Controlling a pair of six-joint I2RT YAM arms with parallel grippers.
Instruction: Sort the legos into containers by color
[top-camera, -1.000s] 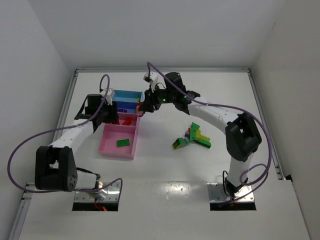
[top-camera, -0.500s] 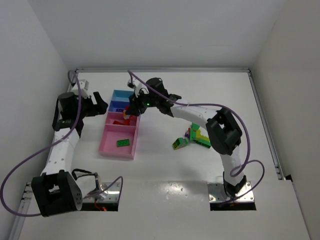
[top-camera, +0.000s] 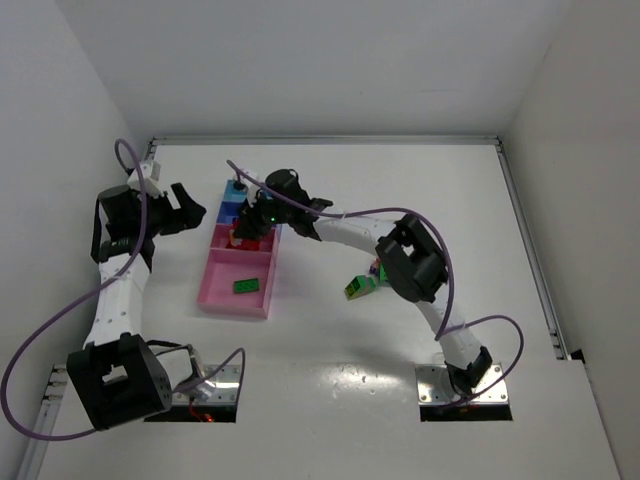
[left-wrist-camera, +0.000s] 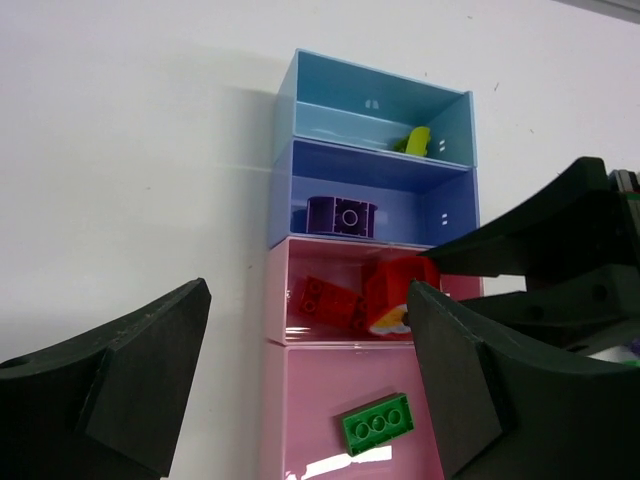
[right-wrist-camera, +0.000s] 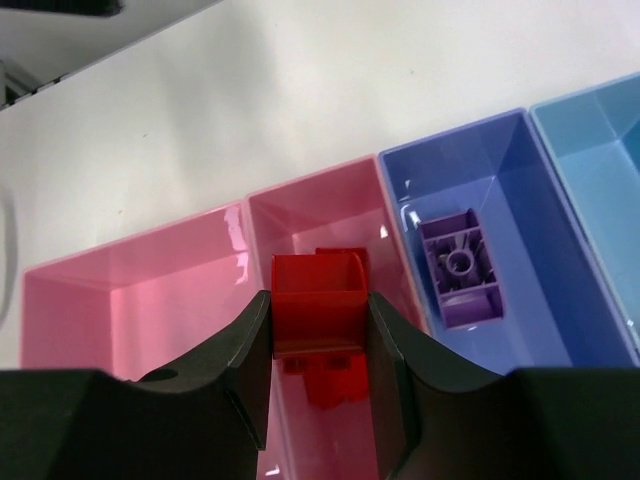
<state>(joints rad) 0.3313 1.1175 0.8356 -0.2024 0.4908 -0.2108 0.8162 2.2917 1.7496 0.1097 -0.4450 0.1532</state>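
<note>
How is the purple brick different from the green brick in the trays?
The purple brick is squarish; the green brick is longer. The purple brick shows its hollow bottom in a blue tray; the green brick lies bottom up in the big pink tray. Both lie alone in their trays.

Containers (left-wrist-camera: 340, 100) glossy translucent plastic; legos (right-wrist-camera: 318, 295) smooth shiny plastic; right pincer fingers (right-wrist-camera: 243, 372) matt black; table (top-camera: 430, 170) smooth white
</note>
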